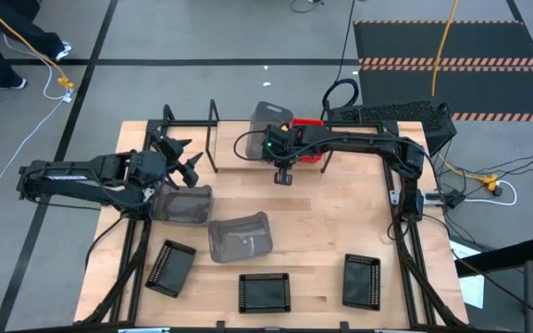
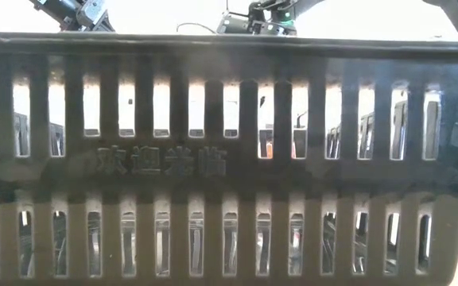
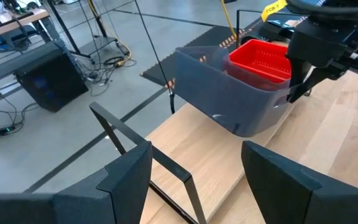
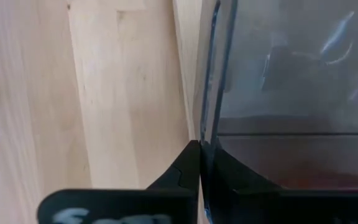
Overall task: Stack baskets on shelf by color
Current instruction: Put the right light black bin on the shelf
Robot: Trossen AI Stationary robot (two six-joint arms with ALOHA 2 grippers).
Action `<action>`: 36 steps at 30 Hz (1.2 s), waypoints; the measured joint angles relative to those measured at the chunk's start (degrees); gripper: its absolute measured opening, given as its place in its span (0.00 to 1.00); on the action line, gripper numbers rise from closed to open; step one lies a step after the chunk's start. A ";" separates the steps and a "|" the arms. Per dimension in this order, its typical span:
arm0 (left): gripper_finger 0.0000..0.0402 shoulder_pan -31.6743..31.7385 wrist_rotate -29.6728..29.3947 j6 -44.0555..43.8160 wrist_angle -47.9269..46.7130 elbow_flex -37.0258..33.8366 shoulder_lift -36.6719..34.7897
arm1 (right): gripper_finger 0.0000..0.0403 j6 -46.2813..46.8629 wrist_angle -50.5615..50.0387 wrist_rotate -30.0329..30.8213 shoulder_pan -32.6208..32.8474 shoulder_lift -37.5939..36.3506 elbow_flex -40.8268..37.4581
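Observation:
A translucent grey basket [image 1: 268,118] [image 3: 229,99] sits tilted over the shelf board [image 1: 229,153] [image 3: 194,143], with a red basket [image 1: 311,141] [image 3: 261,57] right beside it. My right gripper [image 1: 278,141] [image 3: 297,84] [image 4: 201,158] is shut on the grey basket's wall. My left gripper [image 1: 181,159] [image 3: 194,180] is open and holds nothing. It hovers by the shelf's left black frame [image 3: 135,146], pointing toward the grey basket. Two more grey baskets [image 1: 183,203] [image 1: 241,236] lie on the table. My right gripper pinches the grey basket's side wall at its rim [image 4: 205,134] [image 3: 286,94] between the two fingers, coming from above and pointing down. The thin wall runs straight up between the shut fingers. The basket hangs tilted; whether its bottom touches the shelf board, I cannot tell.
Three black baskets [image 1: 169,268] [image 1: 265,291] [image 1: 361,277] lie along the table's near side; one [image 2: 229,159] fills the low view. The shelf's left black upright frame stands between my left gripper and the grey basket. Bare wood lies in the table's middle right.

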 joint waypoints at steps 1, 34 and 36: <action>0.62 0.00 0.00 0.01 0.00 0.00 0.00 | 0.01 -0.02 -0.71 0.02 -0.10 0.00 -0.02; 0.62 0.00 0.04 0.42 -0.07 -0.02 0.00 | 0.20 -3.76 -5.11 4.98 -0.60 0.00 -0.04; 0.62 0.00 0.02 0.60 -0.07 -0.02 0.00 | 0.25 -5.22 -5.47 5.03 -0.52 0.00 -0.04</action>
